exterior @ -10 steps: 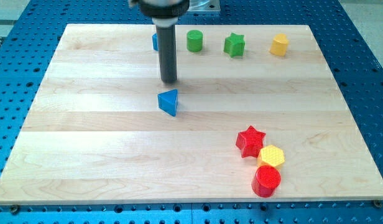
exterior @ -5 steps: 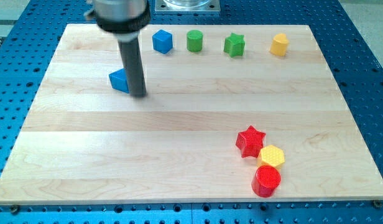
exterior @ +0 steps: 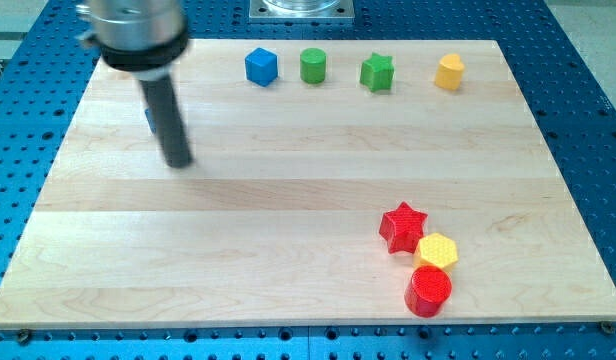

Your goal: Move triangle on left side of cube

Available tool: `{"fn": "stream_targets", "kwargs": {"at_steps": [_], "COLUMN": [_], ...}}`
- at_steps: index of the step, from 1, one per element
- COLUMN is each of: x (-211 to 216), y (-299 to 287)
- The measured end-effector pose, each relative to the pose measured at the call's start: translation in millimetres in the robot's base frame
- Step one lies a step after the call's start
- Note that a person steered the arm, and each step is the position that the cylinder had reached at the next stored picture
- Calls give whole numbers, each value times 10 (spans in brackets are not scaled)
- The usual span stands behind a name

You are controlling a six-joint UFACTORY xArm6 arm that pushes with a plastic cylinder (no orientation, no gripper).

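My tip (exterior: 178, 162) rests on the wooden board at the view's left. The blue triangle (exterior: 149, 118) is almost wholly hidden behind the rod; only a thin blue sliver shows at the rod's left edge, above the tip. The blue cube (exterior: 260, 66) stands near the view's top edge, well to the right of the tip and the triangle.
A green cylinder (exterior: 313, 65), a green star (exterior: 377, 72) and a yellow block (exterior: 449, 72) line the top edge to the right of the cube. A red star (exterior: 402, 226), a yellow hexagon (exterior: 436, 251) and a red cylinder (exterior: 429, 291) cluster at the lower right.
The rod has swept from the board's middle to the view's left, pushing the blue triangle left and up. The triangle is now nearly hidden behind the rod.
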State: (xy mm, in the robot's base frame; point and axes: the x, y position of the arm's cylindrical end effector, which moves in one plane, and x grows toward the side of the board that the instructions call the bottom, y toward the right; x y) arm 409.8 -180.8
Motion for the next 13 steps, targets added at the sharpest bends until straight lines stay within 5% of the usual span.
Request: {"fn": "stream_targets", "kwargs": {"at_steps": [2,4,5,6,7,8,13], "x": [-1037,-310,-1015,-1081,-577,-884,-1502], "y": [750,398,252,93,-487,-611,201]}}
